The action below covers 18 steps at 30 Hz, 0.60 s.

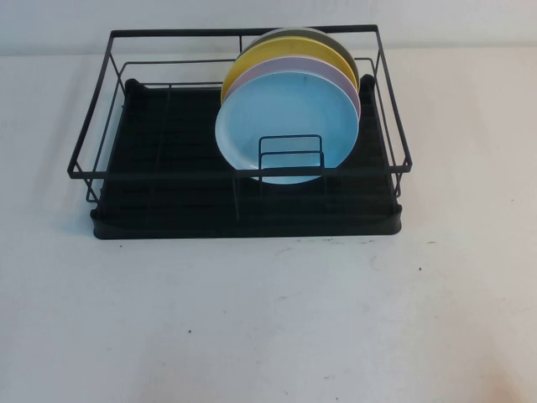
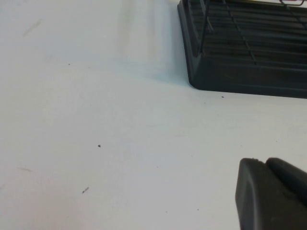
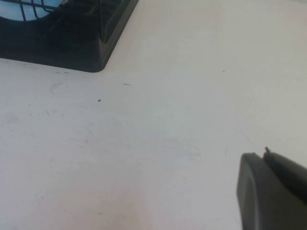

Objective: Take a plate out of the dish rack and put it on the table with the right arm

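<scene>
The right wrist view looks down on the table [image 3: 158, 143], a broad off-white surface with a few small dark specks and faint scuffs; 1 corner of the dish rack [image 3: 103, 50] shows, its black tray base resting on the table with thin black wires rising above it; behind those wires a small patch of the light blue plate [image 3: 21, 10] is visible; the right gripper [image 3: 271, 191] appears as a dark, blurred shape above bare table, well apart from the rack, fingers closed with nothing held.
</scene>
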Tool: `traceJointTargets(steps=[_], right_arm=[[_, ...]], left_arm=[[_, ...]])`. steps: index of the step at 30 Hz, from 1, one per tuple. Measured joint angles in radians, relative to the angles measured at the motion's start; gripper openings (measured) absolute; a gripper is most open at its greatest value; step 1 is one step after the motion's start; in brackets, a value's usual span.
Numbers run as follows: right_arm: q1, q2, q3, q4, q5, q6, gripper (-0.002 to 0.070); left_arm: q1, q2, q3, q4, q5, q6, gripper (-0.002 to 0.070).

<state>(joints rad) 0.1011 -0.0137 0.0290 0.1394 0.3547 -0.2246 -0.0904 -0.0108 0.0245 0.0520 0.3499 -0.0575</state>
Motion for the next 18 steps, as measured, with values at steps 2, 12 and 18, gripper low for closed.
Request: traceJointTargets(steps=[2, 12, 18], right_arm=[[0.0, 0.0, 0.0, 0.003, 0.0, 0.0, -0.0018], [0.0, 0.0, 0.0, 0.013, 0.0, 0.0, -0.0018], [0.0, 0.0, 0.0, 0.013, 0.0, 0.0, -0.0018]], left_arm=[[0.0, 0.0, 0.0, 0.0, 0.0, 0.0, -0.0006], [0.0, 0.0, 0.0, 0.0, 0.0, 0.0, -0.0006], [0.0, 0.0, 0.0, 0.0, 0.0, 0.0, -0.0006]])
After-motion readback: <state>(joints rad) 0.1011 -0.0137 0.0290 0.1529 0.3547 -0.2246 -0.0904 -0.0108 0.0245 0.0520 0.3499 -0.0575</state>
